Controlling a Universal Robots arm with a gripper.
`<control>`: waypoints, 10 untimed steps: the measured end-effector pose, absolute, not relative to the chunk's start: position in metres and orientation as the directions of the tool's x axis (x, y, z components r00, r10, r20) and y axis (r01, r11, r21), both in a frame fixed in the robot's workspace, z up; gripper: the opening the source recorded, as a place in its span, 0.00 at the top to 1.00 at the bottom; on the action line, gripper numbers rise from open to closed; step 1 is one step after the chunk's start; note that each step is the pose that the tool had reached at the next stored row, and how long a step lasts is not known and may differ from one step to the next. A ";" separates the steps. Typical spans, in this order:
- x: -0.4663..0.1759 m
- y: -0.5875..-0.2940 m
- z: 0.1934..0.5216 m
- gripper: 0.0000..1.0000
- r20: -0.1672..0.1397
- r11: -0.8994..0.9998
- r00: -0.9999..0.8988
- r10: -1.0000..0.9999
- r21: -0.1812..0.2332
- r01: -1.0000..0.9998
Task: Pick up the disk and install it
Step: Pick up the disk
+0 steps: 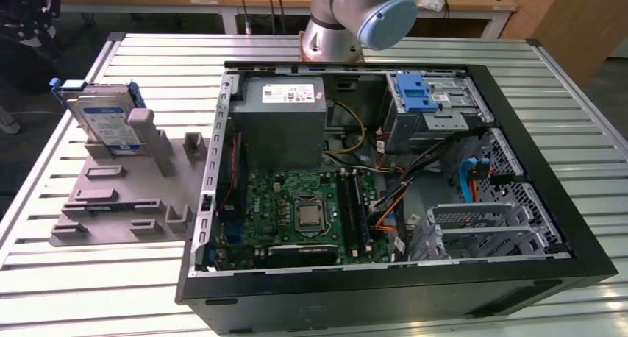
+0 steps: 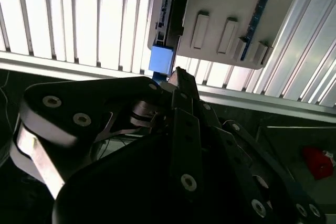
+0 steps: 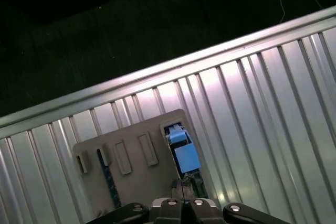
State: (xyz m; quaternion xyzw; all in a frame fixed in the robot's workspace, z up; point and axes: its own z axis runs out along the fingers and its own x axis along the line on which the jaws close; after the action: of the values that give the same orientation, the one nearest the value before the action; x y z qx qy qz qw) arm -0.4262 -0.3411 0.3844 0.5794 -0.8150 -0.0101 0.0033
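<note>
On grey stand (image 1: 108,197), disk (image 1: 98,120), partly behind a post (image 1: 141,127).

I see the disk (image 3: 181,151) standing on edge in a slot at the corner of the grey fixture plate (image 3: 139,187), its blue bracket towards the camera. The gripper (image 3: 184,190) hangs above and away from the disk. The plate lies on the ribbed metal table (image 3: 252,103) close to the edge rail, with raised grey blocks (image 3: 148,149) beside the disk and dark floor (image 3: 105,30) beyond the rail.
</note>
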 end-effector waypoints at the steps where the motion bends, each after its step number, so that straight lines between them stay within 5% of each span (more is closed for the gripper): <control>1: -0.426 -0.341 0.384 0.89 -0.006 0.317 -0.317 -0.948 0.020 -0.948; 10: -0.426 -0.341 0.384 0.76 -0.006 0.282 -0.282 -0.959 0.020 -0.959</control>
State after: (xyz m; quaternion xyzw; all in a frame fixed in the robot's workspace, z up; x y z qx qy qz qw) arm -0.4261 -0.3411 0.3843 0.5990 -0.8007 -0.0100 0.0036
